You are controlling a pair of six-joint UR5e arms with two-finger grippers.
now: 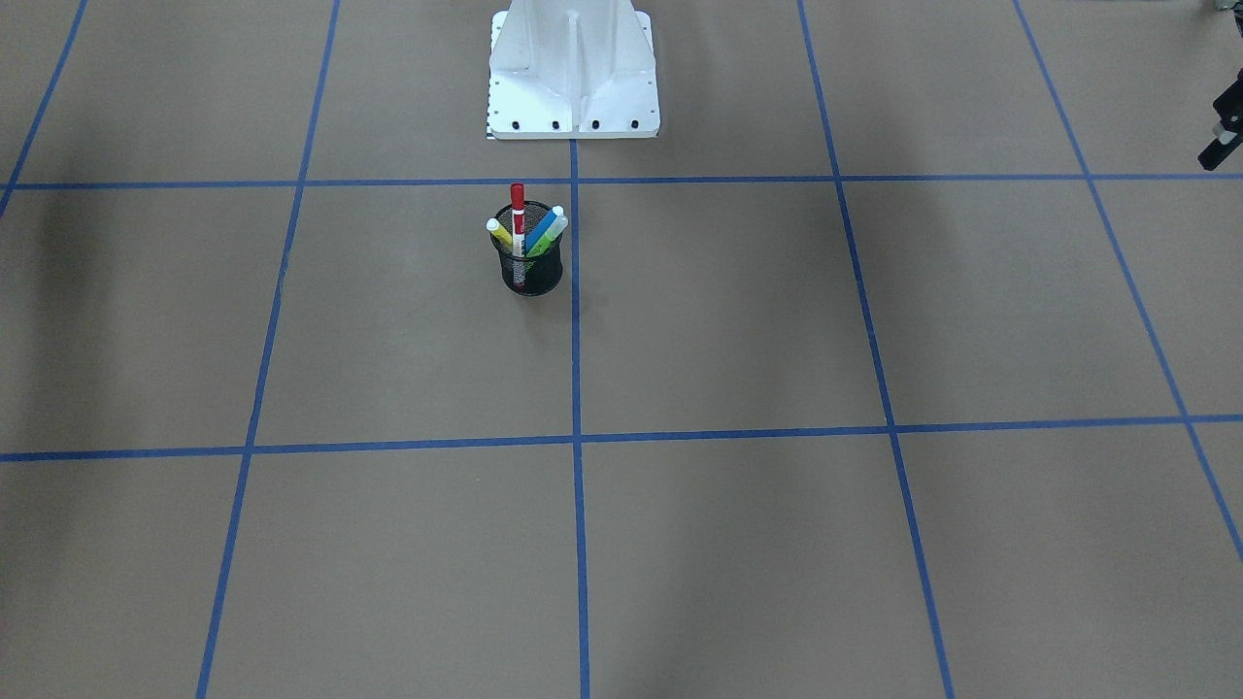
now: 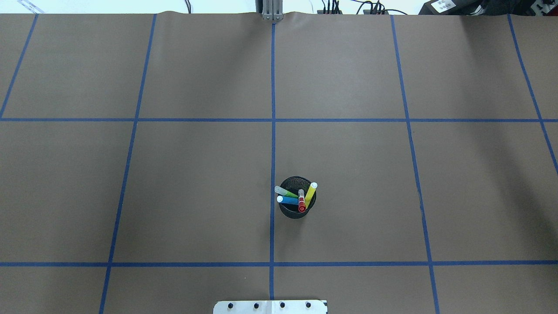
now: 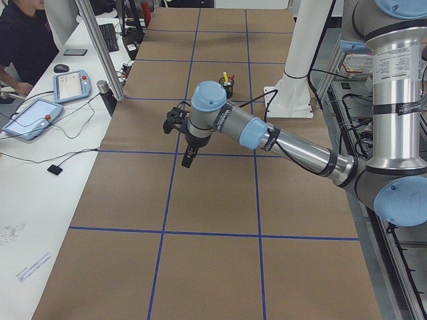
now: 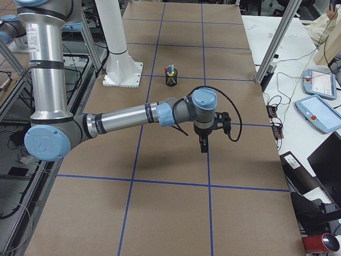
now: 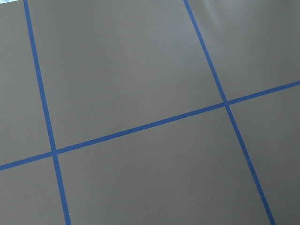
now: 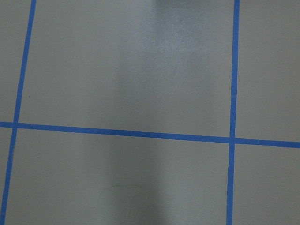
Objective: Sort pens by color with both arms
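Four pens stand together in a black mesh cup [image 2: 296, 213], just right of the table's center line in the overhead view: green [image 2: 285, 192], blue [image 2: 287, 200], red-capped with white barrel [image 2: 301, 205] and yellow [image 2: 310, 194]. The cup [image 1: 532, 277] also shows in the front view. My left gripper [image 3: 187, 162] hangs above the table, far out to my left, with only a sliver showing at the front view's right edge [image 1: 1216, 146]. My right gripper [image 4: 203, 147] hangs far out to my right. I cannot tell whether either is open or shut. Both are far from the cup and hold nothing visible.
The white pedestal base [image 1: 573, 87] stands behind the cup. Blue tape lines [image 2: 273, 131] divide the brown table into squares. Both wrist views show only bare table and tape. Operators' desks with tablets [image 3: 33, 117] run along the far side.
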